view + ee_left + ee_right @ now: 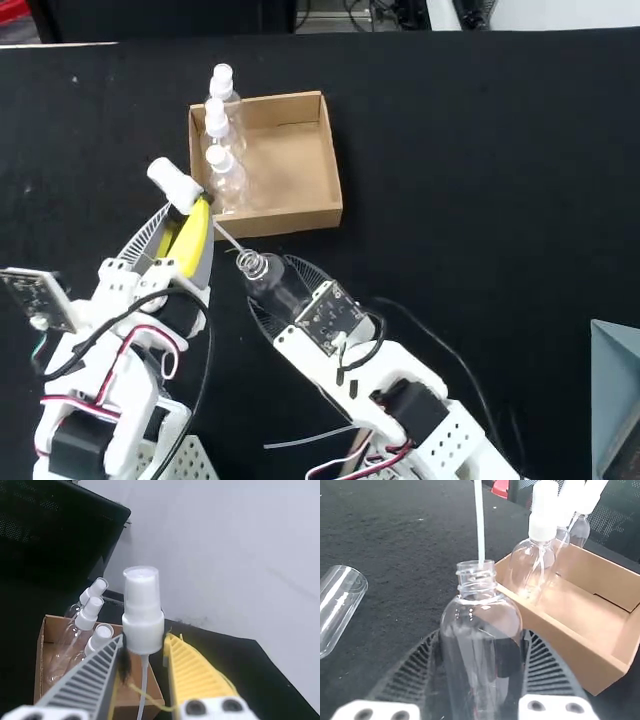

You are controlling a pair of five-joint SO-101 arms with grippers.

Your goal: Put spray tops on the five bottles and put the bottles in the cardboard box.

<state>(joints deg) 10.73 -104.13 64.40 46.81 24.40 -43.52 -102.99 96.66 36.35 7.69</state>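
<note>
My left gripper [186,206] is shut on a white spray top [173,183], held between a grey and a yellow finger [187,670]. The spray top [143,613] has a thin dip tube [479,520] that slants down to the open mouth of a clear bottle [480,630]. My right gripper [270,292] is shut on that bottle [266,280] just in front of the cardboard box [300,160]. Three capped bottles [222,140] stand along the box's left wall, also seen as bottles [89,615] and bottles [540,555].
A clear cylinder [337,605] lies on the black cloth beside the held bottle. A grey-blue object [615,390] sits at the table's right edge. The right half of the box floor [580,615] is bare.
</note>
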